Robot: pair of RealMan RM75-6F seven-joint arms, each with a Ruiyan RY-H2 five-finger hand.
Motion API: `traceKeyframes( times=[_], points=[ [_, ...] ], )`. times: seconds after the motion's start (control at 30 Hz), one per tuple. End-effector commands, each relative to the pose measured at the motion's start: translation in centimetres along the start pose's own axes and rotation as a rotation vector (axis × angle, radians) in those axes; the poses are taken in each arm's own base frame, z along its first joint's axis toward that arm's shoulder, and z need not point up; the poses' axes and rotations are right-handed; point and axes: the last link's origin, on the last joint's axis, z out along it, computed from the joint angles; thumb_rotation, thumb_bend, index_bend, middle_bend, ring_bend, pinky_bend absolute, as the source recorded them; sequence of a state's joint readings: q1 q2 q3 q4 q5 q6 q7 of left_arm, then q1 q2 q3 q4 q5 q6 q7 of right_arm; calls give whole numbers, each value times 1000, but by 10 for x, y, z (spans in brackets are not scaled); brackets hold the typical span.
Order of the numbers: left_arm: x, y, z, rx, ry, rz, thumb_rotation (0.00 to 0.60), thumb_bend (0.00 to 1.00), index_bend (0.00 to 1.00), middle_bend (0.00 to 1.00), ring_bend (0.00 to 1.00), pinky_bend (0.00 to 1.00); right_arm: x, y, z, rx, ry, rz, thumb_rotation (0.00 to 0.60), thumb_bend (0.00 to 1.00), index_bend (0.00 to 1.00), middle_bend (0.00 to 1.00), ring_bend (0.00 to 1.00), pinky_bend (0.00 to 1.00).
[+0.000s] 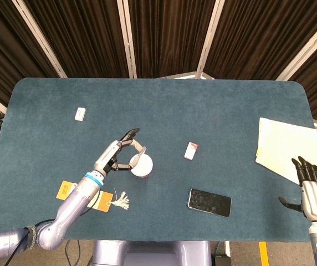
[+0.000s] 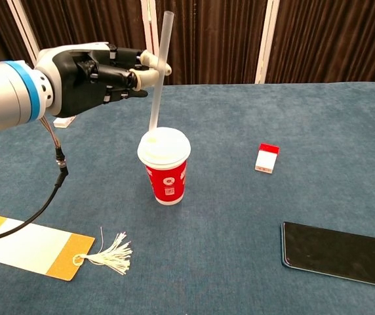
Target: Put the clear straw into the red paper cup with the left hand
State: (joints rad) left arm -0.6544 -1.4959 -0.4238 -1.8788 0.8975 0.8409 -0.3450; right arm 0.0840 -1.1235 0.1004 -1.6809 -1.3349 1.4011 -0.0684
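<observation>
A red paper cup with a white lid stands near the table's middle left. My left hand pinches a clear straw near its upper part, holding it almost upright. The straw's lower end meets the left side of the lid. In the head view the clear straw shows only as a short pale arc over the cup. My right hand rests at the table's front right edge, fingers spread, holding nothing; the chest view does not show it.
A small red-and-white box lies right of the cup, and a black phone sits front right. A tasselled card lies front left, a small white block at back left, and papers at the right edge.
</observation>
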Motion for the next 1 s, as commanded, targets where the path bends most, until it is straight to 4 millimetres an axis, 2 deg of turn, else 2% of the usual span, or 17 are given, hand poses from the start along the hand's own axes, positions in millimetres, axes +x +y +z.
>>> traceKeyframes(
  times=[0.03,0.33,0.53,1.0],
  points=[
    [-1,-2,1,4,-4,-4,600,521,488,0,0,0,0,0,0,-1,0,1,600,125,0,0,0,0],
    [0,-12,1,18,-9,7,600,522,485,0,0,0,0,0,0,-4,-2,3,600,125,0,0,0,0],
    [3,-17,0,21,-4,26,600,465,406,0,0,0,0,0,0,-3,-1,2,600,126,0,0,0,0],
    [7,-16,-1,3,4,42,600,458,374,0,0,0,0,1,0,-7,-6,2,600,125,0,0,0,0]
  ],
)
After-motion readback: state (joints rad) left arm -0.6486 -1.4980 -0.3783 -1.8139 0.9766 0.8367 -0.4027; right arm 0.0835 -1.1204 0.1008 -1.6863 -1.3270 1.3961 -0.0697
